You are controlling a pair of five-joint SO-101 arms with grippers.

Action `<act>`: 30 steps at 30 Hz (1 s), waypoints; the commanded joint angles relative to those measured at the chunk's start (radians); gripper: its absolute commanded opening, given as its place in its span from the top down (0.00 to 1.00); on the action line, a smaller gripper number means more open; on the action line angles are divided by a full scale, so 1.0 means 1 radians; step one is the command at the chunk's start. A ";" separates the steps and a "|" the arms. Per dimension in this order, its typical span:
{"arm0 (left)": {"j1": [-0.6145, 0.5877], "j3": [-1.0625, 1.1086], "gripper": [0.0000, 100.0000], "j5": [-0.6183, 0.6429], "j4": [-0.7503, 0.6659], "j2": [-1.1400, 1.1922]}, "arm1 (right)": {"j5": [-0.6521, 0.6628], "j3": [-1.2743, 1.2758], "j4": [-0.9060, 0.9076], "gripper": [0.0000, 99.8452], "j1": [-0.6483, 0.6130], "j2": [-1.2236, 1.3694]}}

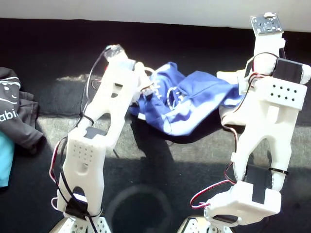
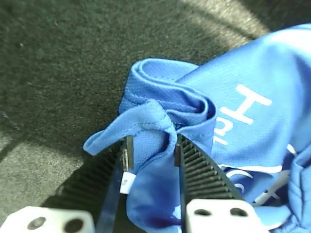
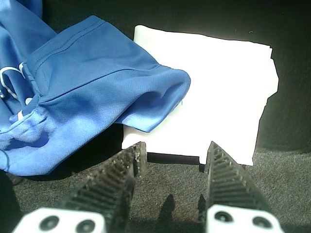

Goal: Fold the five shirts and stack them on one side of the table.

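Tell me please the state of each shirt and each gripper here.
blue shirt: crumpled, not folded.
white shirt: folded flat, partly under the blue shirt.
dark grey shirt: bunched up, not folded.
left gripper: closing on the blue shirt's edge.
right gripper: open, holding nothing.

Print: fragments only, nothing whole.
White letters on blue shirt (image 2: 245,109) just past left gripper (image 2: 151,143); more on dark shirt (image 1: 19,121), well apart.
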 commanded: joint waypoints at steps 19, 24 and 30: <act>-0.142 -0.054 0.99 0.000 0.213 -0.266 | 0.002 -0.042 0.005 0.80 0.005 -0.019; -0.229 -0.053 0.99 -0.052 0.325 -0.352 | 0.002 -0.038 0.079 0.80 -0.056 -0.045; -0.335 -0.050 0.99 -0.201 0.393 -0.461 | 0.002 -0.033 0.102 0.80 -0.202 -0.205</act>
